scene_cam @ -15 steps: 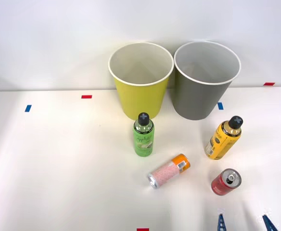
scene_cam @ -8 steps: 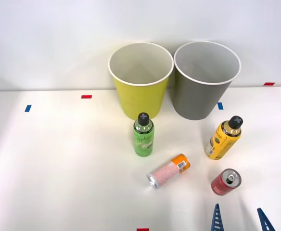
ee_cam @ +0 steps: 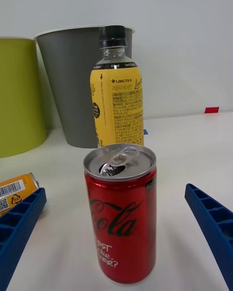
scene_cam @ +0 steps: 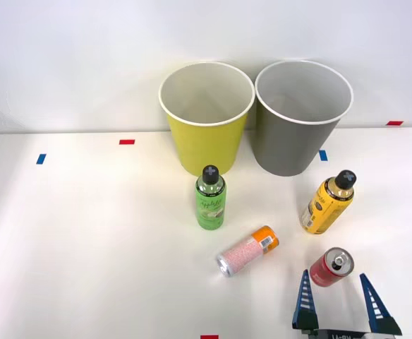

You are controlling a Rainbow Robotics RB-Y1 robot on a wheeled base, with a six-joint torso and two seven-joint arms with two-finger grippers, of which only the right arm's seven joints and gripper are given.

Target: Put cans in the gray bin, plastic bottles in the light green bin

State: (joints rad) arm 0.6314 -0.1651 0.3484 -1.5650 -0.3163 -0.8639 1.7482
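A red can (scene_cam: 330, 267) (ee_cam: 121, 208) stands upright near the table's front right. My right gripper (scene_cam: 336, 282) (ee_cam: 116, 252) is open just in front of it, one blue finger (scene_cam: 305, 298) on each side, not touching. A pale pink can with an orange end (scene_cam: 247, 251) (ee_cam: 14, 189) lies on its side to the left. The yellow-orange plastic bottle (scene_cam: 327, 203) (ee_cam: 116, 104) stands behind the red can, the green plastic bottle (scene_cam: 210, 199) further left. At the back stand the light green bin (scene_cam: 206, 120) (ee_cam: 19, 97) and the gray bin (scene_cam: 301, 120) (ee_cam: 68, 87).
Small red tape marks (scene_cam: 127, 142) and blue tape marks (scene_cam: 41, 159) lie on the white table (scene_cam: 86, 247). A pale wall rises right behind the two bins. The table's left half holds open room.
My gripper has come forward from the front edge, its fingers now reaching up to either side of the red can. Nothing else has moved.
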